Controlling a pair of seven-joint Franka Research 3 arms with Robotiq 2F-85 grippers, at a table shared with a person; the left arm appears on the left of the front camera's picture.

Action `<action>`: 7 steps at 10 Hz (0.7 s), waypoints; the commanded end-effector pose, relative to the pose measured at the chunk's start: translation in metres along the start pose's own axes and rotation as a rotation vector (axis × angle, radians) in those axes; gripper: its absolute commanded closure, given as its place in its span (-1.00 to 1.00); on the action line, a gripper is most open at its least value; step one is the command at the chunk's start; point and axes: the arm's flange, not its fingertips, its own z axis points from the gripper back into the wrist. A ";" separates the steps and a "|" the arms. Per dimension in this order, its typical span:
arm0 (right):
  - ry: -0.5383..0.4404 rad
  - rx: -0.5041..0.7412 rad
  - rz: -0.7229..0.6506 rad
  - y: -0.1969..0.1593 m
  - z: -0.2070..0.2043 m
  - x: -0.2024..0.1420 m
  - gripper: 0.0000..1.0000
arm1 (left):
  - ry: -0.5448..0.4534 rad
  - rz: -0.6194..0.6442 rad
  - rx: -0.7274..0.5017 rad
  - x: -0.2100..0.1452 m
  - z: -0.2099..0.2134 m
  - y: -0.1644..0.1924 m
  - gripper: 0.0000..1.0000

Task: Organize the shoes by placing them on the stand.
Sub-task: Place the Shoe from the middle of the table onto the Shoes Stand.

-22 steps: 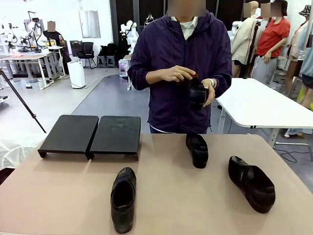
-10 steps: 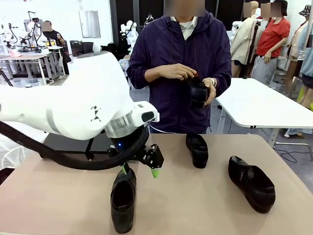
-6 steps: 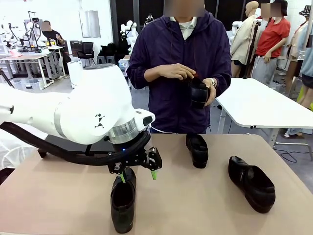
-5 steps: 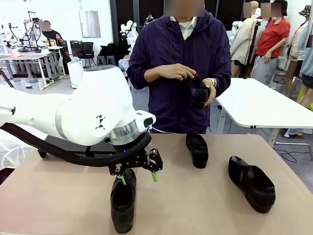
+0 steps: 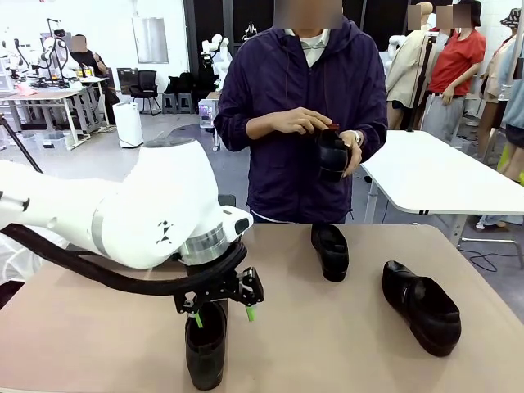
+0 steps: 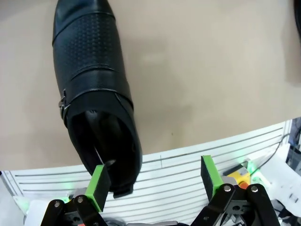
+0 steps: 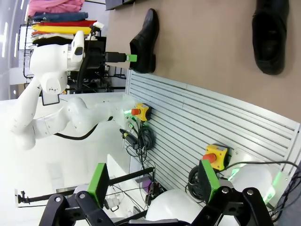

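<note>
Left end effector (image 5: 223,316) hangs open over the shoe (image 5: 205,354) at the desk's (image 5: 327,344) near edge. One pad (image 6: 99,186) sits above the opening, probably to pinch the sidewall

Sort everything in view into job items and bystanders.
Job: near shoe, middle shoe, right shoe, shoe in the person's hands, stand behind the arm, open left end effector.
Lying about: white side table, office chair, emergency-stop button.
</note>
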 end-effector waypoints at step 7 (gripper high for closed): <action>0.001 0.018 0.008 0.002 0.001 0.000 -1.00 | -0.159 -0.059 0.068 0.007 -0.066 0.003 -0.10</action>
